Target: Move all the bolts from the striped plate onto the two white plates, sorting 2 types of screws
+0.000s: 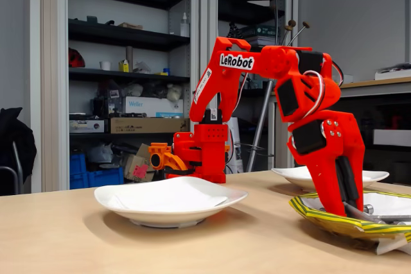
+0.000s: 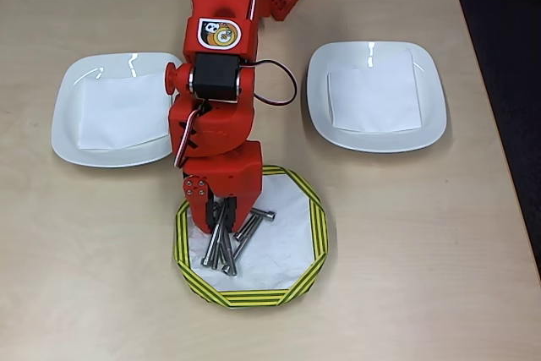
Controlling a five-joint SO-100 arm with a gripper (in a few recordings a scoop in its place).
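Note:
The striped plate lies at the near middle of the table, lined with white paper, and holds several silver bolts in a loose pile; one long bolt points off to the right. My red gripper reaches down at a slant into the top of that pile, and its fingertips are hidden among the bolts. In the fixed view the gripper touches down inside the striped plate beside a bolt. The two white plates sit left and right of the arm, each holding just a paper sheet.
The arm's base stands at the far table edge between the white plates. In the fixed view one white plate is in front at the left and the other behind the arm. Bare tabletop surrounds the plates. Shelves stand behind the table.

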